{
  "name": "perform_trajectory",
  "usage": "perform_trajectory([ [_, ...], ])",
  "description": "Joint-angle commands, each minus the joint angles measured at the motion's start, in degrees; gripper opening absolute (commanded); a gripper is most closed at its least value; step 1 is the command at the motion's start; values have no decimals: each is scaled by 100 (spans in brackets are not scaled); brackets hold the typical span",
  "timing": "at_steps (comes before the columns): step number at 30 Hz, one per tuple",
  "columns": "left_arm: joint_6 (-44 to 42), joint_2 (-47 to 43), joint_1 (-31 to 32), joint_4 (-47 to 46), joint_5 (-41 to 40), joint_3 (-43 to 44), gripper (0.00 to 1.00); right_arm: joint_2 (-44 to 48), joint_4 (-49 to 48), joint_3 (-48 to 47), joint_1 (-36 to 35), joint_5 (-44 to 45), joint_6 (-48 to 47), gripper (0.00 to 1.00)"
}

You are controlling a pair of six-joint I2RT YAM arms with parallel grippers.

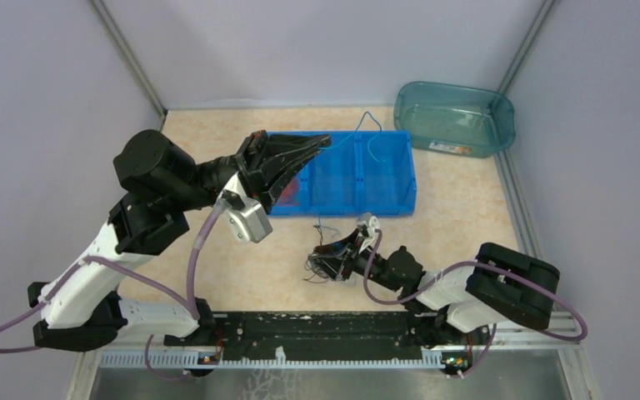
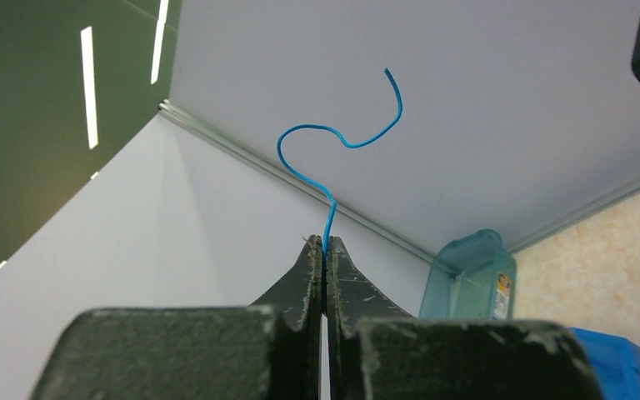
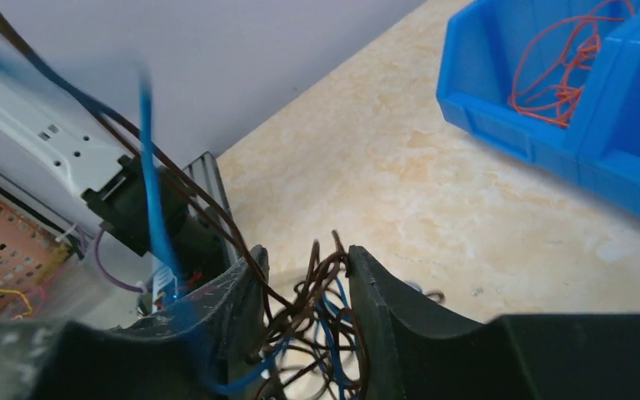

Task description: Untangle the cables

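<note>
- From above: the left pincer [image 1: 326, 141] hangs over the blue bin [image 1: 406, 190]; the tangle [image 1: 315, 268] sits at the right pincer [image 1: 338, 257].
- Left wrist: clenched on one blue wire [image 2: 346, 142], seemingly light and springy, curling beyond its tips.
- Right wrist: jaws straddle the limp tangle; whether they grip it is unclear. Loose ends look best to pull.

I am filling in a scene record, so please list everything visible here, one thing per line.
table: one, beige, under everything
bin: one, blue, divided, back middle of the table
orange wires: one bunch, orange-red, in the bin's left compartment
tub: one, clear teal, back right corner
tangle: one, dark brown and blue wires, in the air before the bin
blue wire: one, blue, held above the bin
left gripper: one, black, shut on the blue wire
right gripper: one, black, jaws apart around the tangle
</note>
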State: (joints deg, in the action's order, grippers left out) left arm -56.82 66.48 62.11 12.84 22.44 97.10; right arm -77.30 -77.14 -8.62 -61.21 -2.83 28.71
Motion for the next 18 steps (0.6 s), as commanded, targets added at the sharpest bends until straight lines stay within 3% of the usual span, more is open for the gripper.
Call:
perform_trajectory([
  [1, -359, -23, -20, -814, 31, 364, 0, 62, 64, 150, 21, 320, -112, 46],
  [6, -401, -139, -19, -698, 12, 215, 0, 1099, 1212, 68, 17, 482, -516, 61],
  [12, -310, -144, -14, -795, 26, 181, 0, 2556, 2730, -148, 21, 625, -1003, 65],
  [18, -147, -206, -17, -697, 109, -12, 0, 2918, 3323, -999, 20, 13, -1343, 76],
])
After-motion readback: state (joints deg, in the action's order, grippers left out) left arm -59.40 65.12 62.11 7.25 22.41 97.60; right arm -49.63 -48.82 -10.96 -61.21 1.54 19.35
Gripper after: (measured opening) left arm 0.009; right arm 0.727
